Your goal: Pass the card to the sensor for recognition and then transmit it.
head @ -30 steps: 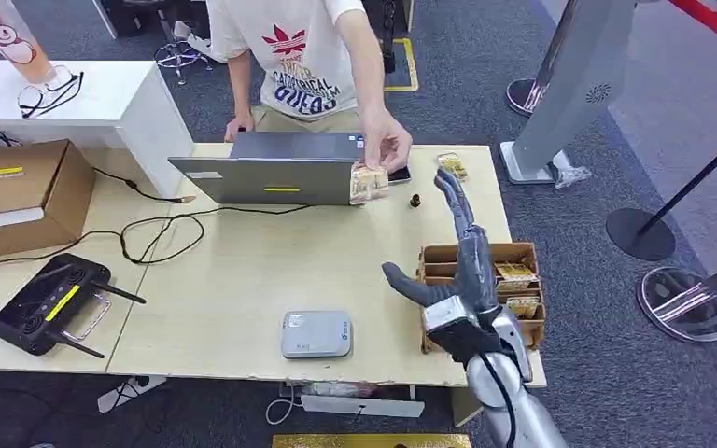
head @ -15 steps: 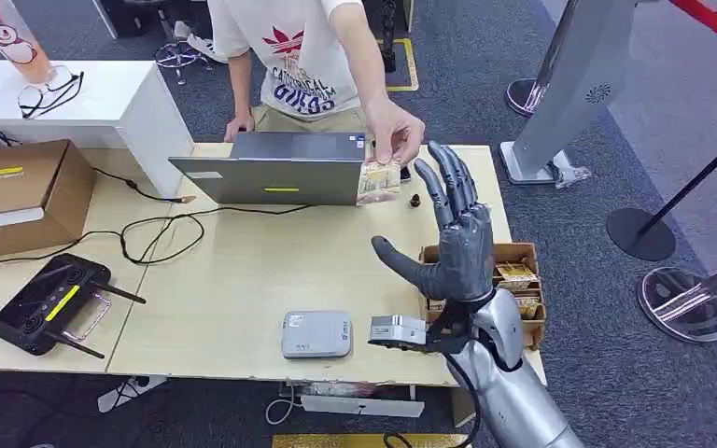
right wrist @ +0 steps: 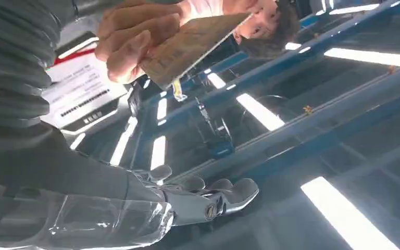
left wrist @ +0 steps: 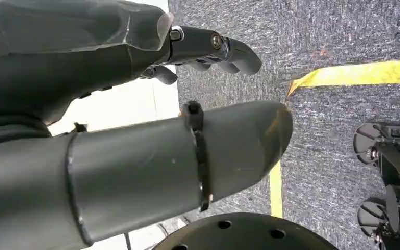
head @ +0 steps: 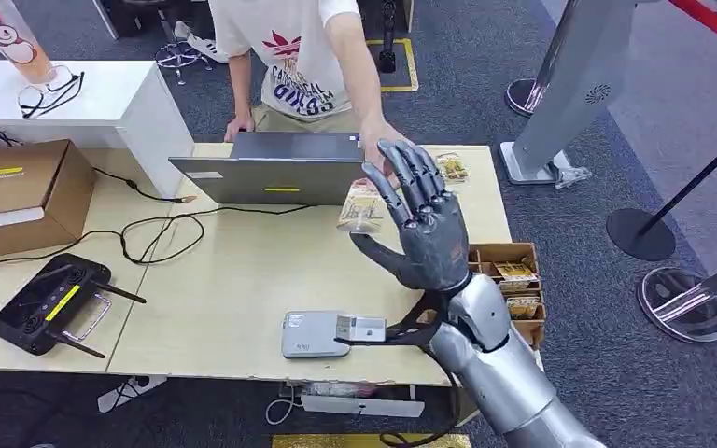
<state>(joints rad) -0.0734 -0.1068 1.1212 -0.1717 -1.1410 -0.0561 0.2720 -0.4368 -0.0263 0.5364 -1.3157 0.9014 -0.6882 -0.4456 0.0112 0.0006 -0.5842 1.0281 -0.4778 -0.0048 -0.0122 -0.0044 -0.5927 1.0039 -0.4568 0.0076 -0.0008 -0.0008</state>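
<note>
Step in hand: the handover, by my reading. The right hand (head: 422,229) is raised over the table (head: 233,280), fingers spread, thumb apart, holding nothing, and the card (head: 362,207) is not yet in it.

Card: pinched in the person's hand (right wrist: 130,39), which reaches over from the far side of the table. In the head view the card sits just beside the robot's fingers, on the thumb side, very close to them; whether it touches cannot be told. In the right wrist view the card (right wrist: 192,44) stands across from the palm, apart from the fingertips (right wrist: 224,195).

Left hand: the left hand (left wrist: 135,109) hangs low beside the body over grey carpet, fingers open and nearly straight with nothing in them.

Next move, as a judgement: bring thumb and fingers together on the card's free edge, away from the person's fingers, then carry it toward the sensor (head: 316,334), the grey box lying below the wrist near the table's front edge.

Open room: bare tabletop lies between the raised hand and the sensor, on the thumb side.

Edges to mind: the laptop (head: 275,170) stands just beyond the card; the cardboard card box (head: 509,280) sits on the hand's outer side at the table's right edge; the wrist camera bracket (head: 373,331) hangs close over the sensor.
</note>
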